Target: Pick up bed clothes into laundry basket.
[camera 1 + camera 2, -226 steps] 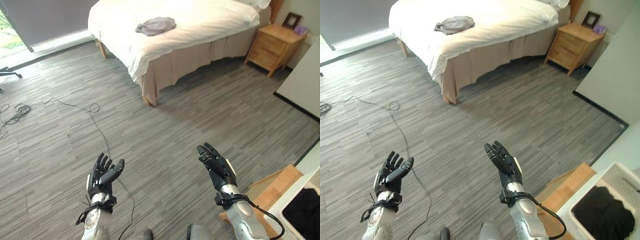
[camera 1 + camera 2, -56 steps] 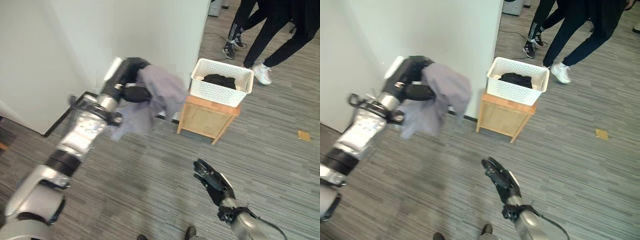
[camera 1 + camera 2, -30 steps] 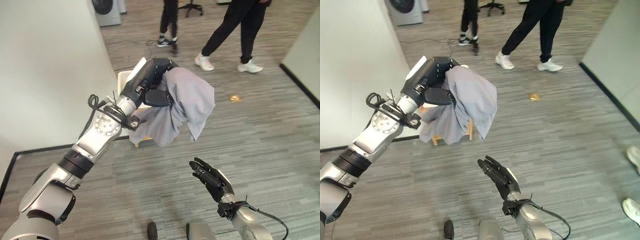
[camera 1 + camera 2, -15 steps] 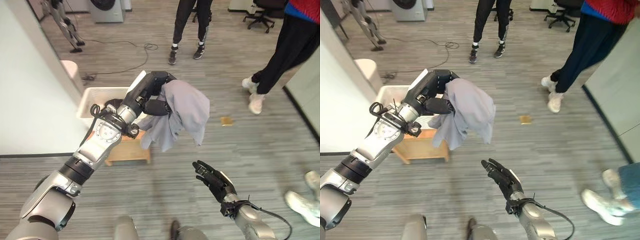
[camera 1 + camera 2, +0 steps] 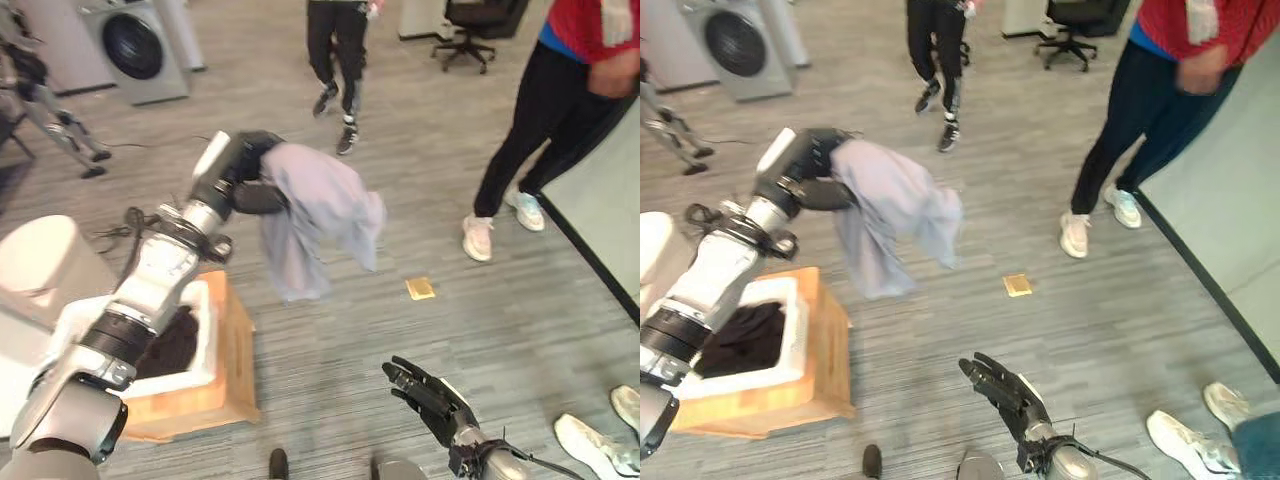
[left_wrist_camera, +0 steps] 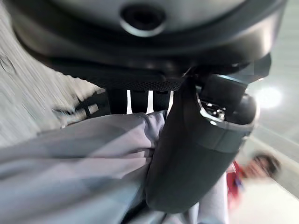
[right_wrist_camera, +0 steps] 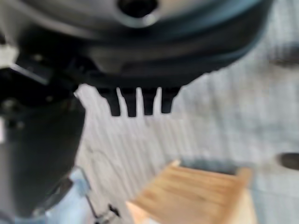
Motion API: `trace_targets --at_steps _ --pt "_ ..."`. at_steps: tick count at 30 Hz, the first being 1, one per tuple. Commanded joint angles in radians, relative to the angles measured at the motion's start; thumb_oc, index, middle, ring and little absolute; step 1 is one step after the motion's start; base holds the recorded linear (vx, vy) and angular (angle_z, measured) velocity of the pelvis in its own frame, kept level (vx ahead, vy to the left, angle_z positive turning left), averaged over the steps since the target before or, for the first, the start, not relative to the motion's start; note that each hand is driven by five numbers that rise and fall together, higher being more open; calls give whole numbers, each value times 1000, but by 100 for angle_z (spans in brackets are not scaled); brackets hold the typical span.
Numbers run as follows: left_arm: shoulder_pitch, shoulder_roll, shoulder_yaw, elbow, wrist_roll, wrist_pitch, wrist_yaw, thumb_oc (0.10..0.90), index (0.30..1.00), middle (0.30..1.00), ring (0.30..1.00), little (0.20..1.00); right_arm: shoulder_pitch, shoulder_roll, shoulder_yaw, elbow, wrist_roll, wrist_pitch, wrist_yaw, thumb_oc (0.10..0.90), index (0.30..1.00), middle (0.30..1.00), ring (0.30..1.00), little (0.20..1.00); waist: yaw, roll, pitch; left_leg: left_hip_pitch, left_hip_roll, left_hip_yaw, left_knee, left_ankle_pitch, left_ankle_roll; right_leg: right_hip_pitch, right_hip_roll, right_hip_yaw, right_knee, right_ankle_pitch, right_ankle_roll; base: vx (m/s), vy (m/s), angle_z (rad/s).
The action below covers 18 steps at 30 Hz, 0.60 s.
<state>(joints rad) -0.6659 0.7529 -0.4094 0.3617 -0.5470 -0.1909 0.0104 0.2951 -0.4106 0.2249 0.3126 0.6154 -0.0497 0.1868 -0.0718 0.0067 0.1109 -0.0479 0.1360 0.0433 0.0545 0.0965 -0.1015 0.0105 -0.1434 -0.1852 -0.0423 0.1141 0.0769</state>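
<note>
The right hand hovers low over the grey plank floor, fingers spread and holding nothing; beyond it the white plastic laundry basket sits on a small wooden stand, dark clothes inside; farther off, the left hand clutches a crumpled lilac-grey cloth garment, raised beside the basket; people's legs stand behind.

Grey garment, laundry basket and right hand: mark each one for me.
grey garment (image 5: 325, 200): left eye view, on the bunched cloth hanging from the left hand.
laundry basket (image 5: 207, 330): left eye view, on the white side wall.
right hand (image 5: 1008, 398): right eye view, on the palm, fingers straight.
</note>
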Motion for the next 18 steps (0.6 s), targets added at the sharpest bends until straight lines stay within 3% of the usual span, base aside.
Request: trace_targets --at_steps 1,6,8,10,11,12,13,14,16,18 --pt "-100 84 138 -66 -6 -118 34 400 300 300 300 300 -41 10 -33 -75 17 -67 53 800 900 900 900 900 39 12 -81 34 -115 16 -85 -35 58 73 33 3 22 -156 47 109 81 16" --pt "-19 174 248 -134 24 -138 59 400 300 300 300 300 -54 8 -48 -65 -9 -75 60 800 900 900 900 900 77 3 -81 19 -135 6 -28 -89 79 59 -4 -14 94 -171 68 44 76 -13" --pt "-7 190 292 -147 19 -151 80 400 300 300 300 300 -58 4 -67 -71 -10 -80 64 800 900 900 900 900 85 12 -69 15 -151 -10 -5 -115 106 -9 -43 -14 268 -160 81 -12 143 53" --pt "2 207 331 -169 20 -166 99 400 300 300 300 300 -57 -2 -86 -80 -33 -93 61 800 900 900 900 900 72 20 -35 27 -183 -65 14 -123 135 -104 -82 28 489 -46 97 0 135 62" --pt "-5 212 337 -168 21 -173 109 400 300 300 300 300 -55 -2 -93 -83 -38 -97 60 800 900 900 900 900 54 30 -16 33 -185 -108 20 -119 138 -150 -60 99 568 -20 92 -7 9 83" --pt "-11 217 338 -161 20 -184 117 400 300 300 300 300 -53 -8 -103 -75 -35 -102 56 800 900 900 900 900 28 40 -7 37 -186 -162 26 -121 134 -180 0 187 572 -52 75 82 -105 140" --pt "-10 229 346 -159 27 -197 128 400 300 300 300 300 -51 -13 -113 -73 -23 -104 57 800 900 900 900 900 4 44 -5 62 -189 -231 17 -128 118 -196 76 302 497 -140 55 89 -106 182" --pt "-11 229 346 -158 27 -197 128 400 300 300 300 300 -52 -13 -113 -73 -23 -104 57 800 900 900 900 900 4 46 -6 60 -187 -232 16 -124 117 -196 77 301 491 -134 55 151 -136 207" --pt "-44 245 331 -147 36 -216 145 400 300 300 300 300 -42 -25 -129 -64 -2 -117 64 800 900 900 900 900 -16 44 -6 63 -201 -334 20 -134 97 -189 130 465 334 -185 60 153 -169 178" --pt "-60 248 326 -106 21 -217 158 400 300 300 300 300 -29 -32 -151 -58 0 -125 51 800 900 900 900 900 -13 24 -11 57 -216 -387 24 -137 83 -168 138 511 220 -158 62 100 -180 168"
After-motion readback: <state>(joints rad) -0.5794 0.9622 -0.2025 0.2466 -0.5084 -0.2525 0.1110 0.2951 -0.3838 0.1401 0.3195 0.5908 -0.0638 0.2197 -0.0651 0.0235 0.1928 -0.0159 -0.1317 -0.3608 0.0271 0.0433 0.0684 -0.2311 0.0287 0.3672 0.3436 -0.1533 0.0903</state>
